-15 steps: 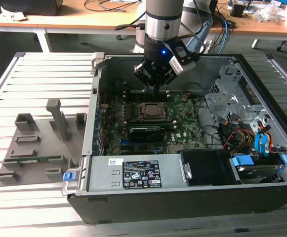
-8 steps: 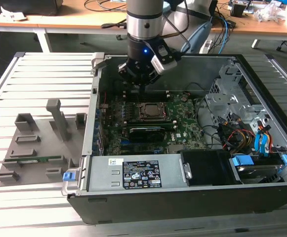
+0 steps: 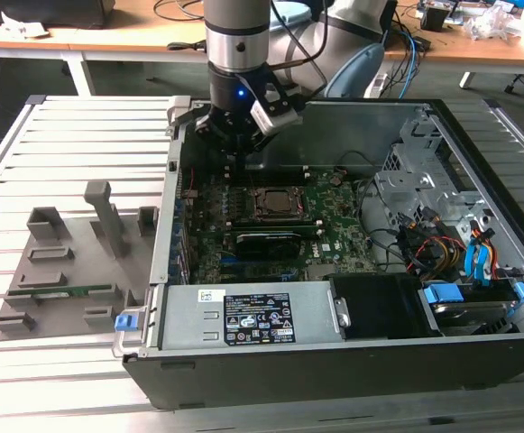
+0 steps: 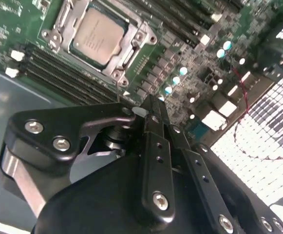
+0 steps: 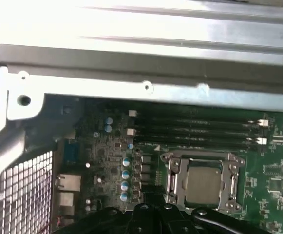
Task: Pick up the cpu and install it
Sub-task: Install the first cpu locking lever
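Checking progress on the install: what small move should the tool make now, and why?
Probably move sideways toward the socket, to work its raised lever. The cpu already lies in its socket, and the tool hangs off to one side of it, shut and empty.

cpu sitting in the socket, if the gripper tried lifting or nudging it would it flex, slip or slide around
The cpu looks like a thin flat plate with a metal top, so probably stiff and light. Its smooth lid may be slippery to pinch. The socket frame surrounds it closely, so a sideways nudge likely would not shift it.
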Available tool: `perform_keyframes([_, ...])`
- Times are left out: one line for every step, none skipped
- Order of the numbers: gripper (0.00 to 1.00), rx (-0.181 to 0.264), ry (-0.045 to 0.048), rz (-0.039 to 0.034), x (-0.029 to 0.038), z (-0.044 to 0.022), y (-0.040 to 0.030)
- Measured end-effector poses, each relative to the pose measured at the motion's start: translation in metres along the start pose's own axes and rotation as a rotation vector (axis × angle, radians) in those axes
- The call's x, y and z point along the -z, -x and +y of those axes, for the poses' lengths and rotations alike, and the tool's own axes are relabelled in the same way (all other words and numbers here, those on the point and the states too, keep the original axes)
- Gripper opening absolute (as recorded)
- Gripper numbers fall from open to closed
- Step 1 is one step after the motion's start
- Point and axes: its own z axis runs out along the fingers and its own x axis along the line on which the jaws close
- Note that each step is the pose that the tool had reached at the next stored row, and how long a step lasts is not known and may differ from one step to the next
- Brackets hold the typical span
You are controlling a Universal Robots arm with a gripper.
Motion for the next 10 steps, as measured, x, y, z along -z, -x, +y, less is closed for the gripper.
perform_keyframes([0.11, 0.000, 0.0004, -0.0001, -0.0007, 0.0039, -0.0007])
perform_keyframes([0.11, 0.000, 0.0010, -0.0001, -0.0012, 0.0061, -0.0010])
perform_keyframes([0.11, 0.000, 0.0020, -0.0002, -0.0015, 0.0074, -0.0012])
perform_keyframes([0.11, 0.000, 0.0054, -0.0003, -0.0023, 0.0100, -0.0016])
perform_keyframes([0.11, 0.000, 0.0103, -0.0007, -0.0057, 0.0158, -0.0021])
perform_keyframes([0.11, 0.000, 0.0102, -0.0006, -0.0060, 0.0165, -0.0009])
perform_keyframes([0.11, 0.000, 0.0101, -0.0006, -0.0062, 0.0166, 0.0006])
perform_keyframes([0.11, 0.000, 0.0102, -0.0006, -0.0063, 0.0165, 0.0024])
perform_keyframes([0.11, 0.000, 0.0100, -0.0006, -0.0065, 0.0164, 0.0054])
perform_keyframes([0.11, 0.000, 0.0097, -0.0005, -0.0064, 0.0163, 0.0069])
